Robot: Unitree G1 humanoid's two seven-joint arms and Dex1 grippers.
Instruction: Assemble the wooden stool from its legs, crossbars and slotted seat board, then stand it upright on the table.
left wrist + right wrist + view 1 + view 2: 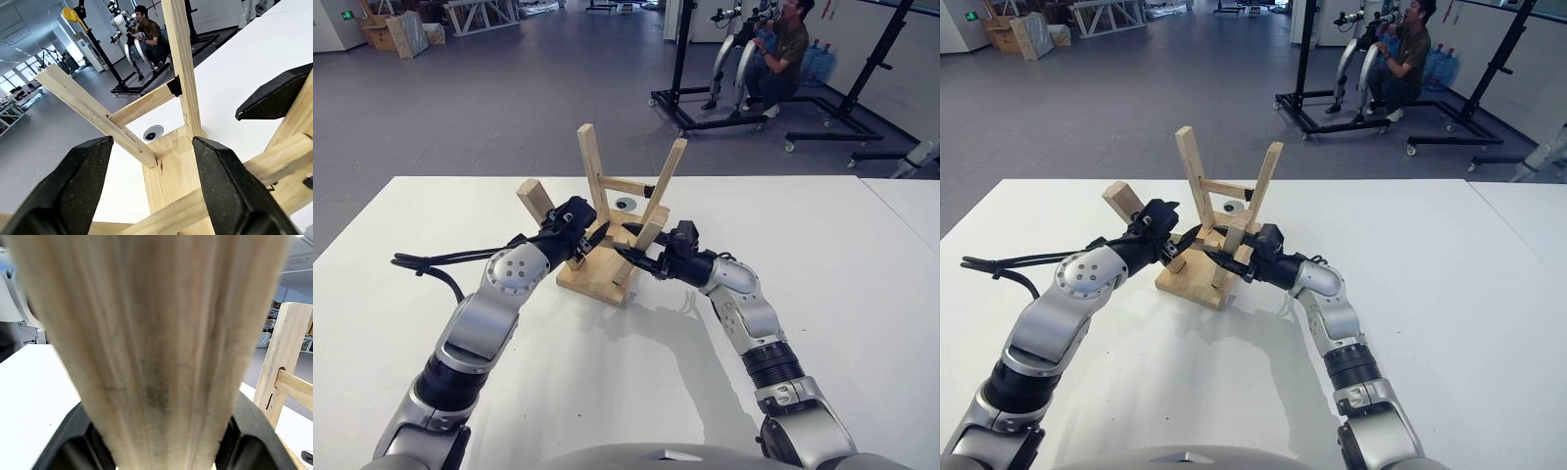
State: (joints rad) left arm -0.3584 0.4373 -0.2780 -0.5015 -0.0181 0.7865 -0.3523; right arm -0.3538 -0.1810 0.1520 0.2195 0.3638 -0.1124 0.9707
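On the table (411, 225) rests the stool (596, 176) (inverted).

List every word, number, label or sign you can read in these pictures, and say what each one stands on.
No text can be read in any view.
green sign on the far wall: too small to read.
cardboard boxes on the floor behind: any print is too small to read.
wooden stool, including the leg seen close up: bare wood, no lettering.
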